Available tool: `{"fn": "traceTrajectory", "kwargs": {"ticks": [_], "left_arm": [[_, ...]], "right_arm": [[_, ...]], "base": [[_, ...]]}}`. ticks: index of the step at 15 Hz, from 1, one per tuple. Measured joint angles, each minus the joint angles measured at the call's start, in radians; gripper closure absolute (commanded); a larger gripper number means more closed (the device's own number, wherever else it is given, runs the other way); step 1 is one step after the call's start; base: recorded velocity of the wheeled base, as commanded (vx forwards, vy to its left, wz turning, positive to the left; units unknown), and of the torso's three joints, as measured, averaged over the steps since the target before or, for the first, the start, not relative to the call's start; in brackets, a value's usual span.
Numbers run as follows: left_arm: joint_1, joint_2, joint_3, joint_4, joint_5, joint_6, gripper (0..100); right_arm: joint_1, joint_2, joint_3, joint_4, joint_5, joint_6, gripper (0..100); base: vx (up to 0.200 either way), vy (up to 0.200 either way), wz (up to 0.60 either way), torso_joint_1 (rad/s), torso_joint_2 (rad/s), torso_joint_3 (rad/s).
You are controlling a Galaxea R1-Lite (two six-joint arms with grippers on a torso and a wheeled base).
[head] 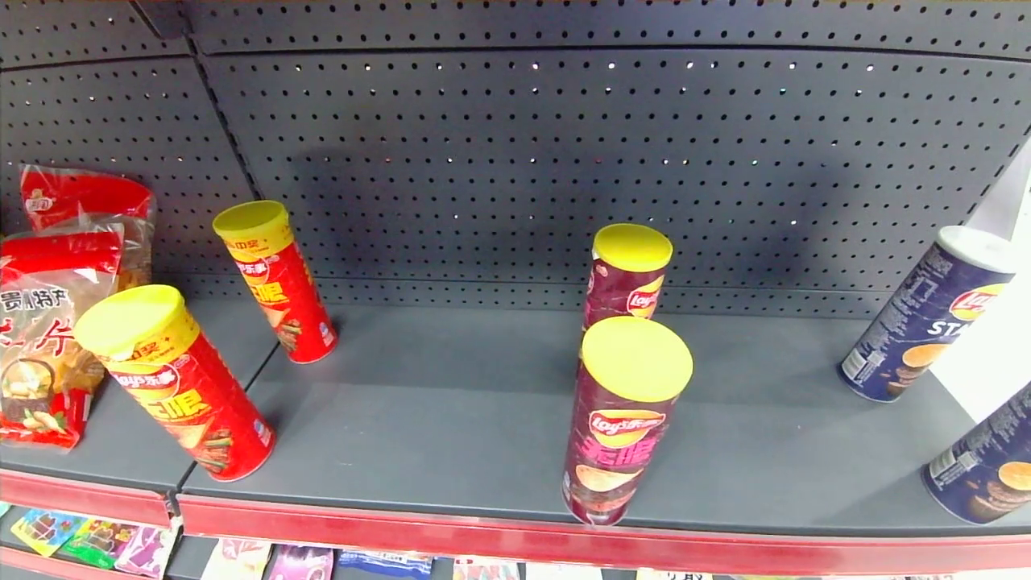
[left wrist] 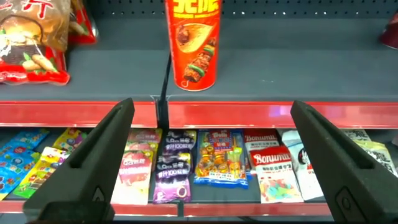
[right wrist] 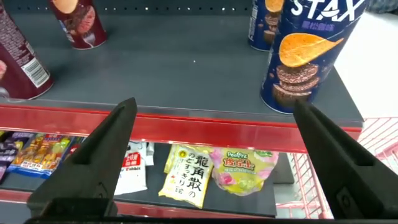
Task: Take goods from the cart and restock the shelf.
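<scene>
Shelf, grey metal board with red front lip (head: pixel 451 403), dead ahead; wide bare stretch between red cardboard chip tubes with yellow lids (head: pixel 181 387) and maroon yellow-lidded tubes (head: pixel 624 419); navy tubes (head: pixel 926 314) at right. Left gripper (left wrist: pixel 212 104) and right gripper (right wrist: pixel 216 104) both near lip, jaws spread wide, holding nothing. My call: fetch next tube from cart, grip mid-body, set upright in bare stretch, clear of neighbours.
</scene>
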Motion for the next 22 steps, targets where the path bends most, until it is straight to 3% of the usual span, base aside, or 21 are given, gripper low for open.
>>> {"fn": "traceTrajectory", "kwargs": {"ticks": [6,10,22], "left_arm": [[0.000,0.000,0.000,-0.002,0.000,0.000,0],[0.000,0.000,0.000,-0.001,0.000,0.000,0],[0.000,0.000,0.000,-0.001,0.000,-0.001,0]], "right_arm": [[-0.001,0.000,0.000,0.000,0.000,0.000,0],[-0.001,0.000,0.000,0.001,0.000,0.000,0],[0.001,0.001,0.000,0.000,0.000,-0.003,0]], "base": [[0.000,0.000,0.00,0.000,0.00,0.000],[-0.200,0.000,0.00,0.002,0.00,0.002],[0.000,0.000,0.00,0.000,0.00,0.000]]}}
